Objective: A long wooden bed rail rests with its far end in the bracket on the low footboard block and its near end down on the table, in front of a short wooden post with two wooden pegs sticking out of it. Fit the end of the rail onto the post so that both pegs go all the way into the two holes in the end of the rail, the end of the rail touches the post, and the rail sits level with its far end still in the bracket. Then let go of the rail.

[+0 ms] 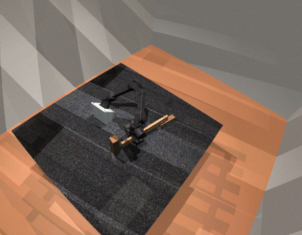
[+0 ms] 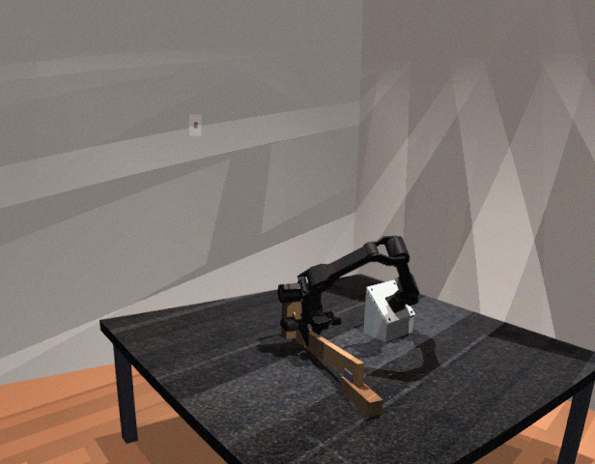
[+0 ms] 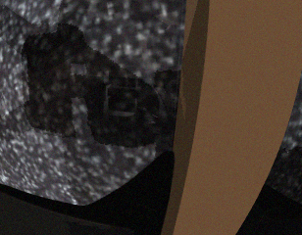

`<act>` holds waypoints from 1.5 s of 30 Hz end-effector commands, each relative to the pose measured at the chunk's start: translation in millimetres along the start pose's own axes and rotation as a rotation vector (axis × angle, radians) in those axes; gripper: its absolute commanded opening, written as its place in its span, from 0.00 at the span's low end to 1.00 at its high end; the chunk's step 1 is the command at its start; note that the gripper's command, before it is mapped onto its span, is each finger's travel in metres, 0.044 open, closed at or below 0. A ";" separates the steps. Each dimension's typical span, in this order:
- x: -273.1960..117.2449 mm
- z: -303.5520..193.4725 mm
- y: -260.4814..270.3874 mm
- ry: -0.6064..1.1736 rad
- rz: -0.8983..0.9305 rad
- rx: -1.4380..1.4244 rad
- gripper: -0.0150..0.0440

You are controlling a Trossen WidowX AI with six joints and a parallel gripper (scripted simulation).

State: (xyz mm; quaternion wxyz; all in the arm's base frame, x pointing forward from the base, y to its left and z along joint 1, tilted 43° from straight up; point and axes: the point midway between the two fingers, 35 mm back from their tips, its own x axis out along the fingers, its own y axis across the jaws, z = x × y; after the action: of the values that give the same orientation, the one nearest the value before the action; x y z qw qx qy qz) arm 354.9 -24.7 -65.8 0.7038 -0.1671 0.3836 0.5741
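The wooden rail [image 1: 156,123] [image 2: 335,353] [image 3: 249,98] slopes from the low footboard block [image 1: 172,117] [image 2: 361,397], where its far end sits at the bracket [image 2: 348,373], down toward the post [image 1: 115,146] [image 2: 290,307]. In the top view its near end lies low, just in front of the post, with a small gap. My gripper [image 1: 138,138] [image 2: 306,338] [image 3: 191,161] points down and is shut on the rail, nearer the post end. In the wrist view the rail runs up between the dark fingers. The holes are hidden, and the pegs are too small to make out clearly.
The arm stands on a pale grey slanted base box [image 1: 103,116] [image 2: 380,319] to one side of the rail, its links arching over to the rail. The dark tabletop [image 1: 156,161] [image 2: 228,394] carries shadows of the arm.
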 end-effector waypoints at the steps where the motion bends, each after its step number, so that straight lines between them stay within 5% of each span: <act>1: -5.7 0.8 -4.5 -0.005 -0.013 -0.009 0.25; 45: -27.8 0.6 -7.4 -0.005 -0.013 -0.009 0.25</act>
State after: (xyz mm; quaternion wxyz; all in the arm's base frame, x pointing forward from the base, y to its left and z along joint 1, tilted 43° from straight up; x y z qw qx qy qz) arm 357.1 -40.4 -50.8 0.7023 -0.1690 0.3827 0.5760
